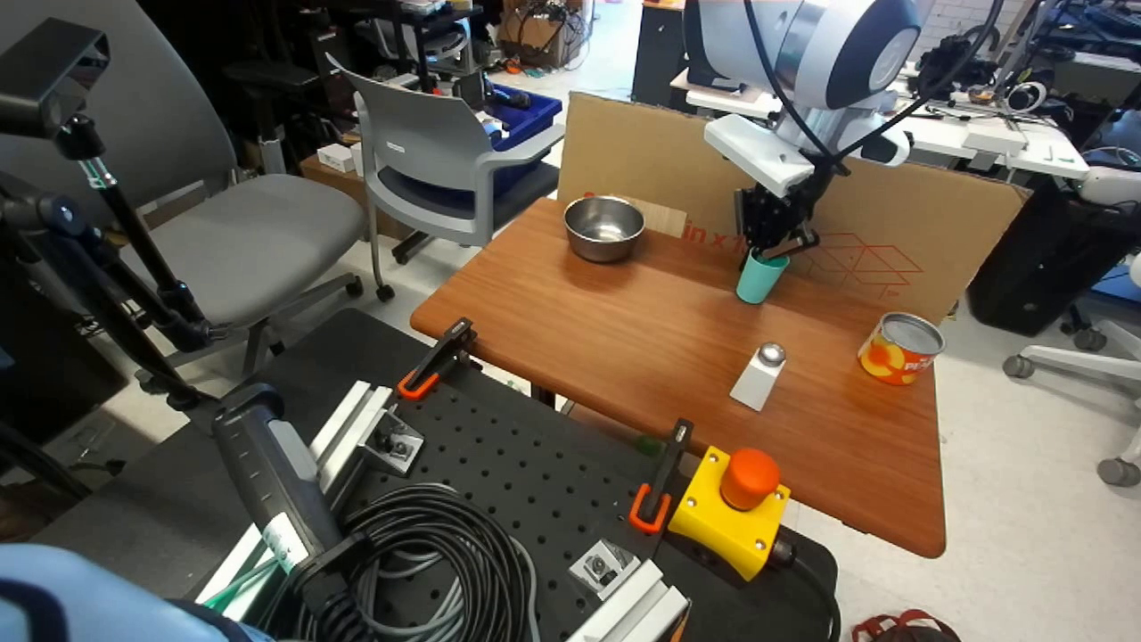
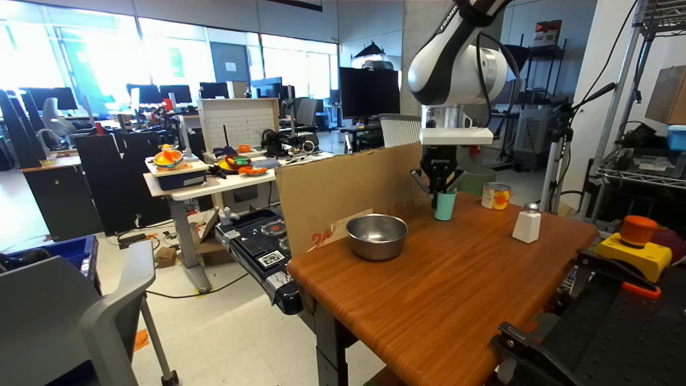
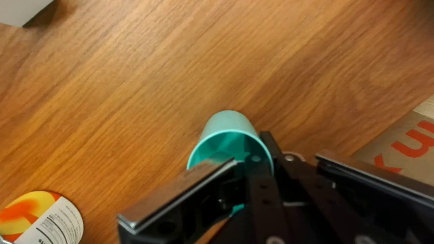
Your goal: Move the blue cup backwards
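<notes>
The blue cup is a small teal tapered cup (image 1: 759,282) at the back of the wooden table (image 1: 570,308), by the cardboard. It also shows in an exterior view (image 2: 446,207) and in the wrist view (image 3: 227,121), mouth toward the camera. My gripper (image 1: 754,253) is over the cup's rim, pointing down. In the wrist view my gripper (image 3: 260,141) has one finger inside the cup and one outside, closed on the cup's wall. The fingers hide the near part of the rim. The cup's base touches the table.
A cardboard sheet (image 1: 624,147) stands along the table's back edge, close behind the cup. A metal bowl (image 2: 377,236), a white shaker (image 1: 759,378) and a fruit can (image 1: 900,348) stand on the table. A yellow emergency-stop box (image 1: 726,513) sits beyond the front edge.
</notes>
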Motion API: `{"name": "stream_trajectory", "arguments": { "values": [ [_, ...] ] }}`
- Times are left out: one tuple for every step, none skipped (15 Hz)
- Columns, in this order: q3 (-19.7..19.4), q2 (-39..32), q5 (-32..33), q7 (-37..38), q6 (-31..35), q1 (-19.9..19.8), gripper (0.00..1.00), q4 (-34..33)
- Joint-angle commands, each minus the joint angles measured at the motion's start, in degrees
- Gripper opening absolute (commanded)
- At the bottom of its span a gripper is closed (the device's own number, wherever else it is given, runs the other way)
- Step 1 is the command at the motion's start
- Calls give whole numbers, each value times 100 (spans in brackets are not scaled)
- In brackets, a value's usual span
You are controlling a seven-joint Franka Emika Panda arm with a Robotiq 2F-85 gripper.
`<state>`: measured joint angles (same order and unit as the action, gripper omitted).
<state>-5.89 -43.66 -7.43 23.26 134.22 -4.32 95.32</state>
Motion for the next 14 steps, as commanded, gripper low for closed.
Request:
{"name": "stream_trajectory", "arguments": {
  "values": [
    [-24, -150, -141, 41, -361, -2, 30, -347],
    [2, -74, -155, 1, -381, -9, 37, -282],
    [25, 62, -160, -52, -395, -7, 44, -154],
    [32, 248, -138, -95, -351, 20, 51, 36],
    [48, 394, -115, -159, -335, 37, 58, 174],
    [44, 587, -86, -175, -327, 77, 66, 355],
    [40, 835, -49, -207, -304, 128, 73, 576],
    [42, 1082, -14, -262, -276, 171, 81, 792],
    [31, 1442, 55, -324, -190, 243, 88, 1130],
    [11, 1744, 124, -340, -183, 312, 96, 1392],
    [-26, 2015, 262, -344, -304, 397, 99, 1599],
    [8, 2315, 348, -440, -518, 432, 100, 1823],
    [27, 2614, 483, -499, -818, 483, 100, 2045],
    [42, 1885, 296, -348, -525, 377, 99, 1368]
  ]
}}
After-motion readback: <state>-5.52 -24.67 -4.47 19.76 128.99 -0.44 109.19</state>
